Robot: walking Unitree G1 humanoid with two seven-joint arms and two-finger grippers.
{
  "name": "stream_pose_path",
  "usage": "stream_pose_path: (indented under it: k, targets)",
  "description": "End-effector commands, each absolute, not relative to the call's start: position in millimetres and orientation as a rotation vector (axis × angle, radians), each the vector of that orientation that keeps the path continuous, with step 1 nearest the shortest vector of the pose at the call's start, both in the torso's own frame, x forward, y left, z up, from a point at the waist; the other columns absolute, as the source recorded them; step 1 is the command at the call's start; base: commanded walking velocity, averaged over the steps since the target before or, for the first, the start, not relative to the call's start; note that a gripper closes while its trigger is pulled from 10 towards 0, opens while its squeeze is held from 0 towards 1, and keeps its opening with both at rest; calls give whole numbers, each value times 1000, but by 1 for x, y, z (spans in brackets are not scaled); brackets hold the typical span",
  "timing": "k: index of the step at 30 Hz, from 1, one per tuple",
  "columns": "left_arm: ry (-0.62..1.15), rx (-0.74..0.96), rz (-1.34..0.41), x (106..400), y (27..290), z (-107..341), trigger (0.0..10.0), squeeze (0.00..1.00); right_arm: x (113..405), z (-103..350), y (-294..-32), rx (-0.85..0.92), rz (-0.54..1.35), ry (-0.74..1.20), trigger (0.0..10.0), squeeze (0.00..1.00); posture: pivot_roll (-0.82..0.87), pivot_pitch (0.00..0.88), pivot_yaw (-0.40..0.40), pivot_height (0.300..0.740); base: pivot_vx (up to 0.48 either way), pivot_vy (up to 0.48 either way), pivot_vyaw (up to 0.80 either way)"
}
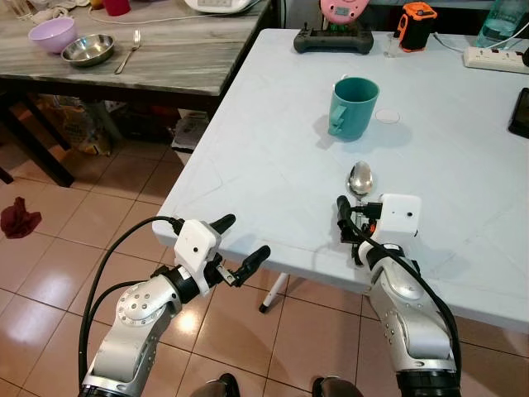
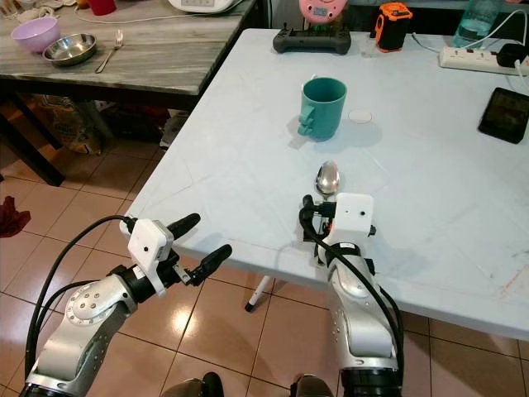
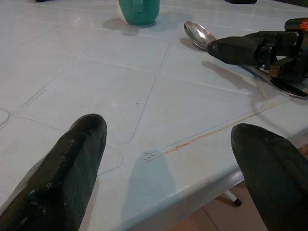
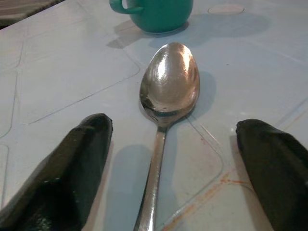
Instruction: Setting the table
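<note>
Teal mug (image 1: pixel 354 107) upright, steel spoon (image 4: pixel 167 101) beside

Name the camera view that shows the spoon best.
The right wrist view: the spoon lies close up between the open right hand's fingers, bowl and handle clear. Both eye views show just its bowl beyond that hand. The left wrist view shows it small, partly behind a finger.

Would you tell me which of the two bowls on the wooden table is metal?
The steel bowl nearer the fork; the other bowl beside it is lilac.
</note>
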State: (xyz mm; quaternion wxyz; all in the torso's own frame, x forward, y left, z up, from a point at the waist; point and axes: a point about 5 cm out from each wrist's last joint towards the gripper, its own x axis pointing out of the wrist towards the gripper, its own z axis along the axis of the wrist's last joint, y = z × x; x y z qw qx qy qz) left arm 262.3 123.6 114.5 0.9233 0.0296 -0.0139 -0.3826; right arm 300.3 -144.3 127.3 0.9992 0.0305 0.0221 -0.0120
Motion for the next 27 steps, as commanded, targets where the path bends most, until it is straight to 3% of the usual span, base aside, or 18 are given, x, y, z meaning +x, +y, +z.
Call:
stream_pose_path:
  k: [1,2,4,27]
  targets:
    - [-31,75,-806,260,123,115,10000,0,300,117,-141,71,-5,103,1373,0,-136,188,98,740,0,0,0]
    - [-29,75,-808,260,123,115,10000,0,300,117,-141,71,-3,108,1333,0,-136,188,98,740,0,0,0]
    - [-25,74,-816,259,122,114,10000,0,301,117,-139,60,7,127,39,0,-135,188,98,740,0,0,0]
    - [-39,61,-863,256,117,115,10000,0,305,110,-146,48,-17,287,0,0,-139,191,91,740,0,0,0]
